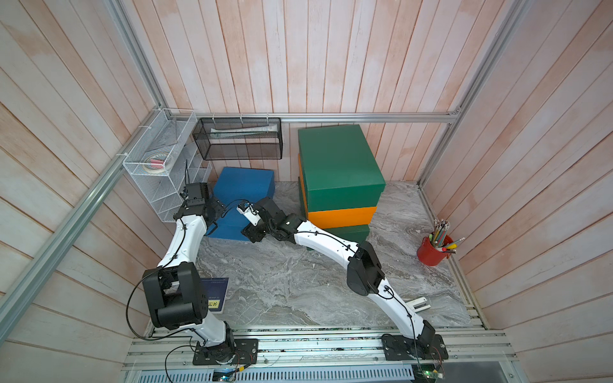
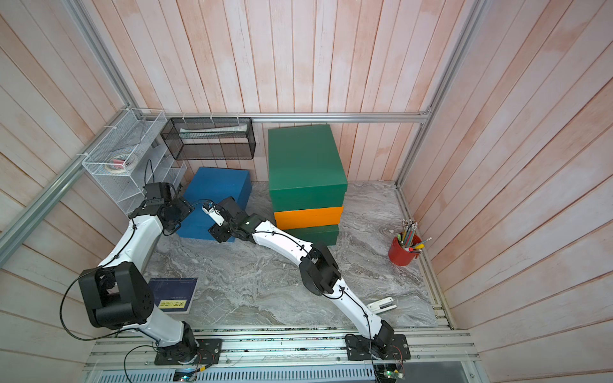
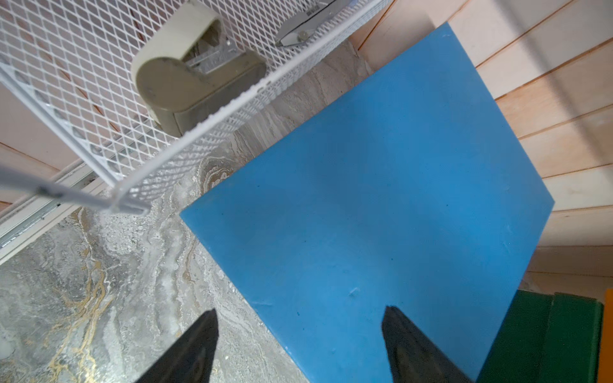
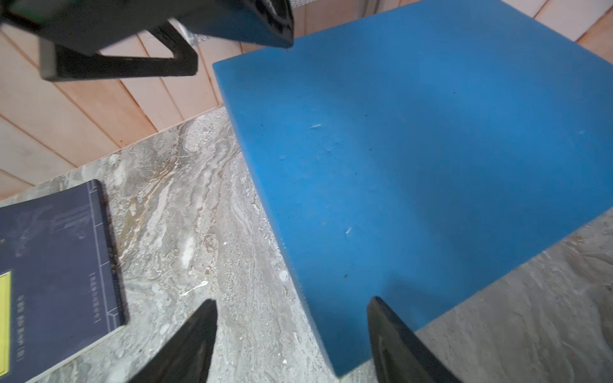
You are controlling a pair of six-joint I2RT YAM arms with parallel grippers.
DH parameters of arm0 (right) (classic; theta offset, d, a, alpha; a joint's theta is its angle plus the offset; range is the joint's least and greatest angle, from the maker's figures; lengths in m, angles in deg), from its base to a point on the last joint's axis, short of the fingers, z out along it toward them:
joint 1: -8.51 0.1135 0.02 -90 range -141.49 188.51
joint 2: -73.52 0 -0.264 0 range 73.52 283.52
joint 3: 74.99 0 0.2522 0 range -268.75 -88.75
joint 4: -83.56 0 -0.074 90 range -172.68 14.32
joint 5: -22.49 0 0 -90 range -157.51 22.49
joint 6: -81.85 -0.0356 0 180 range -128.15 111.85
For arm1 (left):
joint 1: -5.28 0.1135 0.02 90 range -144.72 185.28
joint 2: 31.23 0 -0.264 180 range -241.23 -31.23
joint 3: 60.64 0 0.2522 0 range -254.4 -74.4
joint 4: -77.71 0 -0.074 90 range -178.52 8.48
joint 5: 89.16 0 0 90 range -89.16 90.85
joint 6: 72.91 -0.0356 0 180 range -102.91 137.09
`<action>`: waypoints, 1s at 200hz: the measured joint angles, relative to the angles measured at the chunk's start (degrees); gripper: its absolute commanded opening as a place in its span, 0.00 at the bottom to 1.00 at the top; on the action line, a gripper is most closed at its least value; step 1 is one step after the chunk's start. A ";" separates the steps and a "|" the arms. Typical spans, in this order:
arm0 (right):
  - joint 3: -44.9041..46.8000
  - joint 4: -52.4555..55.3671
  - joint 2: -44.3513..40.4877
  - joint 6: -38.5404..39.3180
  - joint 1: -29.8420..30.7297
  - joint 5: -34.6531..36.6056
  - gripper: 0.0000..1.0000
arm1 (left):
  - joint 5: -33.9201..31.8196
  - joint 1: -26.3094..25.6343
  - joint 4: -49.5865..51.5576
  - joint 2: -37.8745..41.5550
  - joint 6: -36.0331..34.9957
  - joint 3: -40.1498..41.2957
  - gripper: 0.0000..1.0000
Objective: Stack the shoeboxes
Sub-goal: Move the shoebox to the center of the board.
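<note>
Three stacked: top green shoebox (image 1: 338, 159) over orange shoebox (image 1: 341, 217) over lower green shoebox (image 1: 351, 233).
Blue shoebox (image 1: 243, 185): on table (image 1: 298, 282), beside stack.
Left end effector (image 3: 298, 345): fingers spread, empty, astride blue edge.
Right end effector (image 4: 292, 335): fingers spread, empty.

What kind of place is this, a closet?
Probably a pretend closet or office nook built for robots: plank walls on a metal frame, stacked shoeboxes, a red pencil cup.

Both arms extended forward and inward, left end effector (image 3: 300, 310) jaws apart, right end effector (image 4: 292, 300) likewise
</note>
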 measured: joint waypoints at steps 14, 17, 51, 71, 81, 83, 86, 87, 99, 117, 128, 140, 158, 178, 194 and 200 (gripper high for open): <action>0.68 -1.62 0.00 2.23 0.00 1.97 0.81 | -0.04 0.00 0.02 -0.07 -0.17 -0.24 0.87; 0.76 -1.99 0.00 2.75 0.00 2.49 0.82 | -0.04 0.00 0.02 -0.11 -0.20 -0.28 0.88; 0.79 -5.88 0.72 8.09 -0.04 6.75 0.83 | -0.17 0.00 0.52 -1.73 -0.61 -1.14 0.91; 0.85 -6.80 1.22 9.40 -0.15 7.17 0.82 | -0.11 0.00 0.63 -3.39 -0.59 -2.01 0.91; 1.05 -6.95 1.44 9.84 -0.17 7.17 0.82 | 0.04 0.00 0.85 -4.00 -0.59 -2.34 0.91; 1.11 -6.97 1.46 9.90 -0.17 7.17 0.82 | 0.04 0.00 0.87 -4.07 -0.59 -2.38 0.91; 1.31 -7.02 1.49 10.01 -0.17 7.17 0.82 | 0.04 0.00 0.90 -4.17 -0.57 -2.43 0.91; 1.38 -7.06 1.49 10.01 -0.17 7.17 0.82 | 0.07 0.00 0.87 -4.20 -0.59 -2.43 0.91; 2.45 -7.30 1.49 10.54 -0.11 7.15 0.82 | 0.07 0.00 0.98 -4.35 -0.57 -2.45 0.91; 4.76 -8.11 1.49 11.50 0.09 7.15 0.83 | 0.07 0.00 1.44 -4.39 -0.59 -2.86 0.92; 5.51 -9.38 1.49 12.17 0.28 7.54 0.83 | 0.04 0.00 1.64 -4.57 -0.59 -3.50 0.92; 5.55 -9.57 1.49 12.39 0.42 7.50 0.82 | 0.07 0.00 1.64 -4.61 -0.59 -4.13 0.92; 5.62 -9.73 1.49 12.55 0.42 7.67 0.78 | 0.07 0.00 1.57 -4.61 -0.59 -4.44 0.91; 5.88 -10.05 1.46 12.28 0.22 8.24 0.73 | 0.07 0.00 1.68 -4.61 -0.59 -4.44 0.92; 6.97 -11.34 1.16 12.02 -0.15 8.35 0.72 | 0.04 0.00 1.68 -4.61 -0.59 -4.44 0.92; 7.82 -11.93 0.79 11.72 -0.37 8.33 0.71 | 0.04 0.00 1.70 -4.61 -0.61 -4.44 0.92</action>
